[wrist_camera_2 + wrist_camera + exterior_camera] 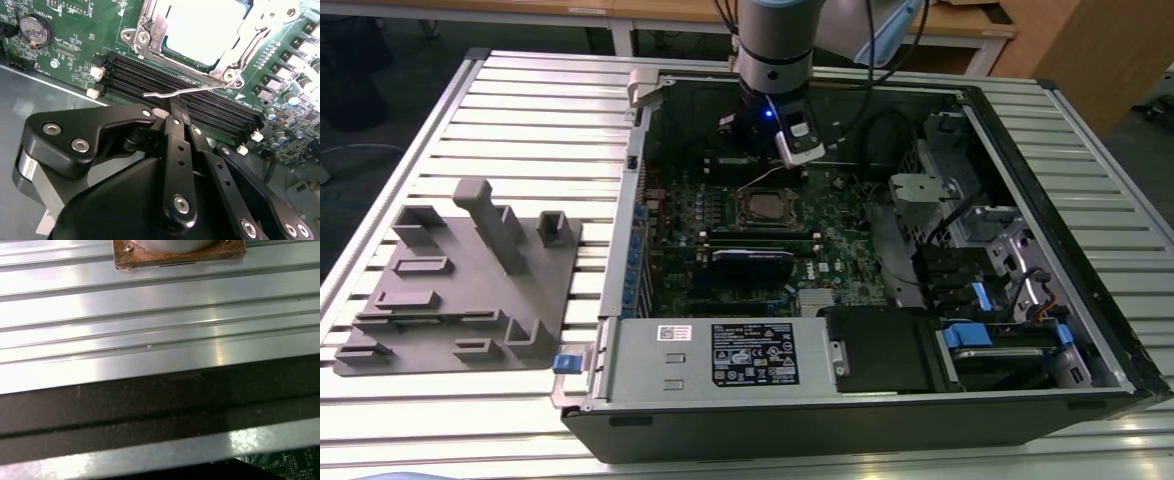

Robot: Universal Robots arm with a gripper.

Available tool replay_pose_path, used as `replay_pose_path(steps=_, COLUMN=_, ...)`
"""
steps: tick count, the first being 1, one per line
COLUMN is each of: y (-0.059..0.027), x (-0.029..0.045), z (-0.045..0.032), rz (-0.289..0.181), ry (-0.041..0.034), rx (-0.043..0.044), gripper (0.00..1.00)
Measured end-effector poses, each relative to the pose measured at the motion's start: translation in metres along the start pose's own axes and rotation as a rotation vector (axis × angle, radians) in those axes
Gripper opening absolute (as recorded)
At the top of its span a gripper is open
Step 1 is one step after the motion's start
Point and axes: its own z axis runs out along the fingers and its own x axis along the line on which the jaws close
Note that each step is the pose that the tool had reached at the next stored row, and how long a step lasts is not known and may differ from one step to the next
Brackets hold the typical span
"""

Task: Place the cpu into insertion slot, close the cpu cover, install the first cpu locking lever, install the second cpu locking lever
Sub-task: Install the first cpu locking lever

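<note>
Well over on the exterior view's left, a grey fixture plate point(460, 285) lies on the slatted metal table point(534, 100), beside the open computer case point(854, 430). Inside the case, the insertion slot point(767, 207) sits on the green board toward the far side, and the arm reaches down just beyond it. In the second wrist view the cpu point(205, 30) lies in that slot, its pale metal face showing through the window of the cpu cover point(152, 32), which is folded down over it. A thin wire locking lever point(200, 89) runs between the cover and the black memory slots point(150, 75). The gripper point(176, 106) has its black fingers drawn together, tips right at the lever; whether they pinch it I cannot tell. Drive bays point(987, 300) with blue tabs fill the case's right side.
</note>
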Motion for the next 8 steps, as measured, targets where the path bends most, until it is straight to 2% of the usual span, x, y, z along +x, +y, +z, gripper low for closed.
replay_pose_path(steps=8, y=-0.0021, x=-0.0004, z=-0.0023, rz=0.000, ry=-0.0002, rx=0.0021, gripper=0.10)
